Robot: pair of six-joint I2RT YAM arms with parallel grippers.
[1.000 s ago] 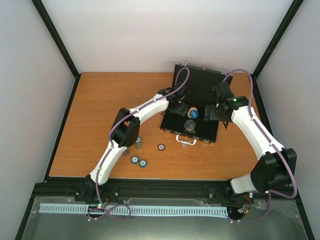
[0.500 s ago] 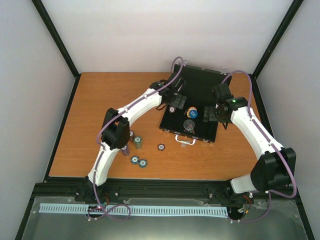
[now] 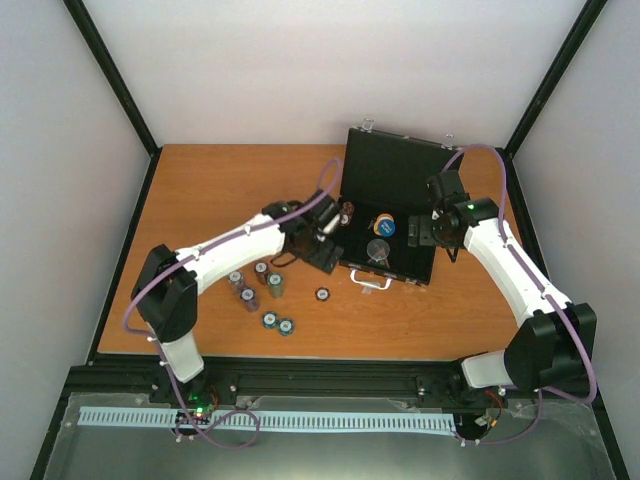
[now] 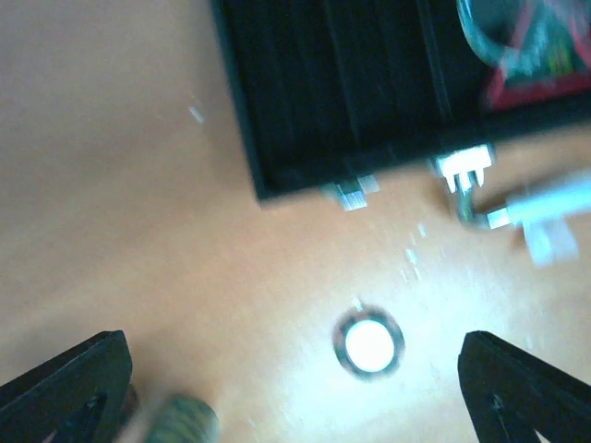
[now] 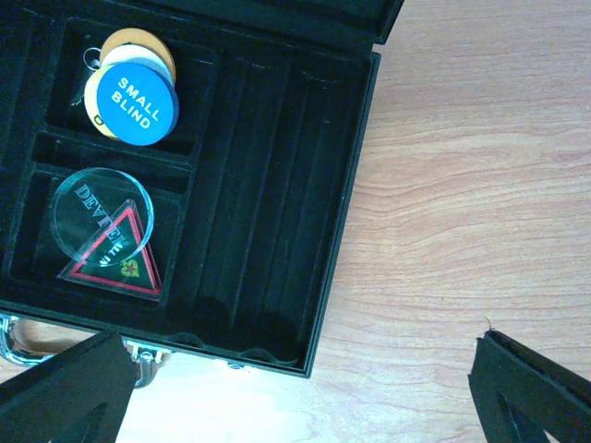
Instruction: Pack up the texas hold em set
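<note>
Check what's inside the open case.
Blue SMALL BLIND disc lies on orange and yellow discs, mostly covering them. Clear dealer disc overlaps the red-edged triangular token. Grooved chip slots in view hold nothing. Left end of the case is outside the right wrist view.

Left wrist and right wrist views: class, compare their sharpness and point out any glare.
Left wrist view: smeared throughout, the case edge soft, the lone chip washed white by glare. Right wrist view: crisp, lettering on the blue disc readable.
</note>
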